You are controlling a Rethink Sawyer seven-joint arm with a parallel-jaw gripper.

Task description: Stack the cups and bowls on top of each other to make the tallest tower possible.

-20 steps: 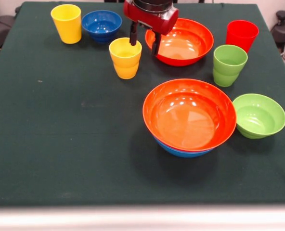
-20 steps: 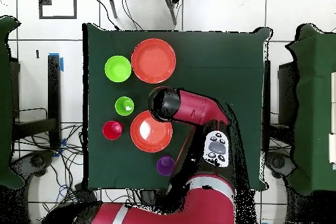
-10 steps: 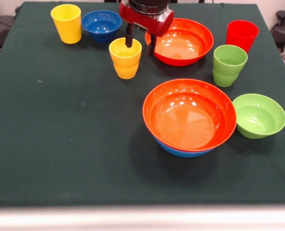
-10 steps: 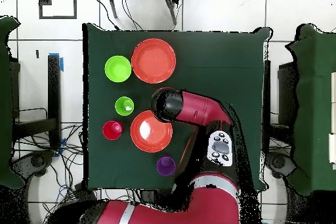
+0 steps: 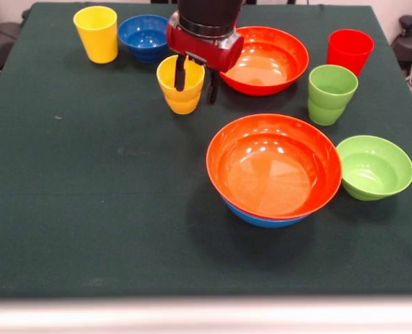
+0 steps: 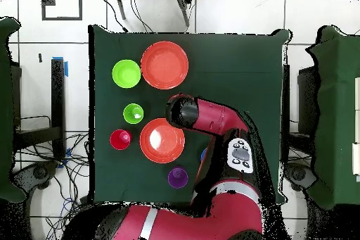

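Observation:
In the front view my gripper (image 5: 195,78) is open and straddles the right wall of the yellow-orange cup (image 5: 177,101). One finger (image 5: 180,72) is inside the cup and the other is outside it. An orange-red bowl (image 5: 272,163) sits nested in the light-blue bowl (image 5: 264,219) at centre right. The second orange-red bowl (image 5: 268,62) stands behind the gripper. The yellow cup (image 5: 96,33), dark blue bowl (image 5: 145,33), red cup (image 5: 349,49), lime green cup (image 5: 330,94) and lime green bowl (image 5: 373,167) stand apart. The purple cup (image 6: 177,177) shows only in the overhead view.
The dark green table (image 5: 88,195) carries everything. In the overhead view the red arm (image 6: 211,117) covers the gripper and the yellow-orange cup. Chairs and cables surround the table on a tiled floor.
The gripper has come down and shifted left in the front view. One finger now reaches inside the yellow-orange cup. The cups and bowls have not moved.

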